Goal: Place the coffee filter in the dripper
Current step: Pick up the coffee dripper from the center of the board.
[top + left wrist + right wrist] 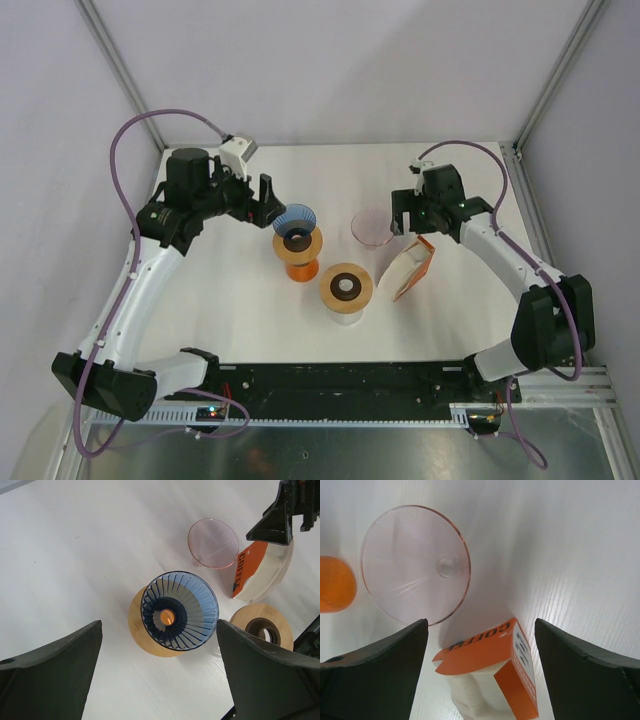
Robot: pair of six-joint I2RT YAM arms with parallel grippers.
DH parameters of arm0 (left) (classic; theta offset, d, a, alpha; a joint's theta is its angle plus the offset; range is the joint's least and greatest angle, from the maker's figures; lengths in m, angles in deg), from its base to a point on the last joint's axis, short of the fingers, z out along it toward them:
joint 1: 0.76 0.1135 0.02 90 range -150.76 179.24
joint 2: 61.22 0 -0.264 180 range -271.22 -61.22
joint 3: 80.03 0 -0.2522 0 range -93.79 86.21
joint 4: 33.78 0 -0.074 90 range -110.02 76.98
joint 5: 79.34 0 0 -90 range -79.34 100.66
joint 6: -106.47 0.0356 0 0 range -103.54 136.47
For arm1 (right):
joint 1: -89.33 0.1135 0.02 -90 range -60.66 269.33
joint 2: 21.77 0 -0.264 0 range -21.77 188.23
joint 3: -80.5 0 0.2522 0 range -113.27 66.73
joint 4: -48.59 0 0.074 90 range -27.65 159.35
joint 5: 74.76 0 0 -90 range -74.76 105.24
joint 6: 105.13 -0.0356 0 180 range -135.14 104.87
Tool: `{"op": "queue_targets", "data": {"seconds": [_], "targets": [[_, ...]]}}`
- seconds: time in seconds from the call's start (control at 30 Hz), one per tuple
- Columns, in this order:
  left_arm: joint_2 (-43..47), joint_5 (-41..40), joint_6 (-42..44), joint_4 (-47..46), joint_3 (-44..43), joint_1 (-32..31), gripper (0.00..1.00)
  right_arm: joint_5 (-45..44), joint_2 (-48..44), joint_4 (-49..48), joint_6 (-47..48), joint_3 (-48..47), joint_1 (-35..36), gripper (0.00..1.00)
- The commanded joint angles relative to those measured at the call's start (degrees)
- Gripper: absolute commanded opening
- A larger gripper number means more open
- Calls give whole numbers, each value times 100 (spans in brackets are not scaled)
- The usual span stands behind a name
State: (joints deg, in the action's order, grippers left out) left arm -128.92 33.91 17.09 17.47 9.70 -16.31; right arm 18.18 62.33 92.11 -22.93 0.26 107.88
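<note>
A stack of white paper coffee filters (470, 697) sits in an open orange box (411, 268) (487, 650) marked COFFEE, lying right of centre. A blue ribbed dripper (295, 220) (180, 611) rests on an orange stand with a wooden ring (299, 257). Beside the box stands a clear pink dripper (372, 227) (415, 564). My left gripper (266, 203) (159, 642) hangs open just left of the blue dripper, holding nothing. Above the box's far end, my right gripper (408, 220) (481, 625) is open and not touching the box.
A second wooden-topped stand (346, 290) (261, 625) stands in front of the blue dripper, close to the box. The box (257, 572) and pink dripper (213, 543) lie side by side. Frame posts rise at the table's back corners.
</note>
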Motion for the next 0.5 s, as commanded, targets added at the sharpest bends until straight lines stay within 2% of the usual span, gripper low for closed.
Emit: {"op": "queue_targets", "data": {"seconds": [0.0,0.47], "targets": [[17,222,127,-70,-127,69,100,186,208,-449,55,-356,79,89],[-31,320,131,-71,-67,96,100,91,1679,-290,407,-1285,222,66]]}}
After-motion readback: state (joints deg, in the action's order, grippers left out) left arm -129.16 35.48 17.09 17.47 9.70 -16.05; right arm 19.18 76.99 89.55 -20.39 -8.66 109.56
